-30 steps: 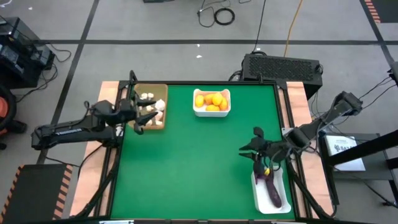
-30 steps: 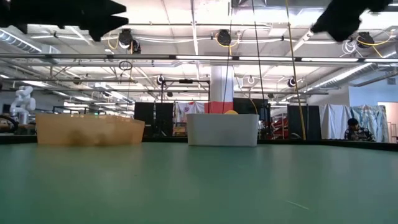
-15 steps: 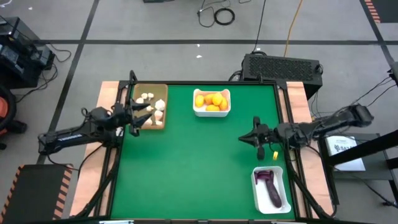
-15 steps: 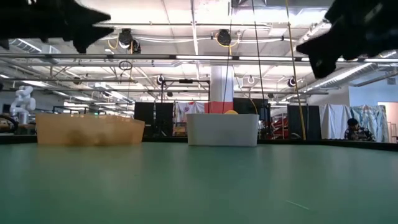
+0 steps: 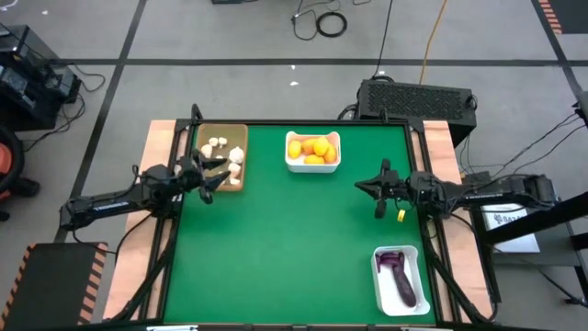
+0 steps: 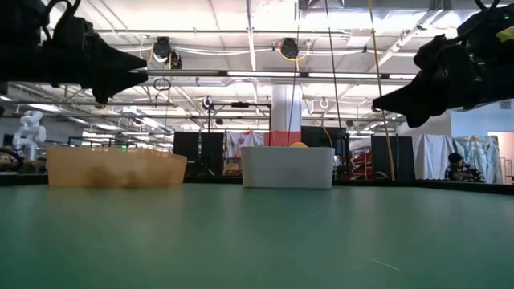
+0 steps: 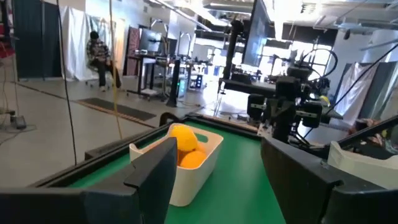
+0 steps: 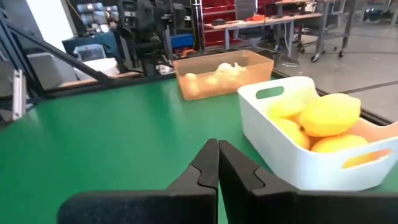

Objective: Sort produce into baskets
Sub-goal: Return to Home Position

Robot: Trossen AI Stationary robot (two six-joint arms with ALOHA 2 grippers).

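Note:
The tan tray (image 5: 223, 156) at the far left holds several white garlic bulbs (image 5: 226, 152). A white bin (image 5: 312, 150) at the far middle holds orange-yellow fruits (image 5: 312, 148). A second white bin (image 5: 401, 279) at the near right holds a long purple eggplant (image 5: 402, 287) and a smaller purple piece. My left gripper (image 5: 219, 175) is open and empty, in the air by the tray's near edge. My right gripper (image 5: 367, 188) is shut and empty above the mat's right part, its fingers together in the right wrist view (image 8: 217, 158).
The green mat (image 5: 294, 248) lies bare between the three containers. A black frame edges the table, with wooden strips along the left and right sides. Behind the far edge stands a black box (image 5: 418, 97).
My right gripper has gone from above the near-right white bin toward the table's far edge and shows lower in the low view. My left gripper has sunk a little by the tan tray. The produce has stayed where it was.

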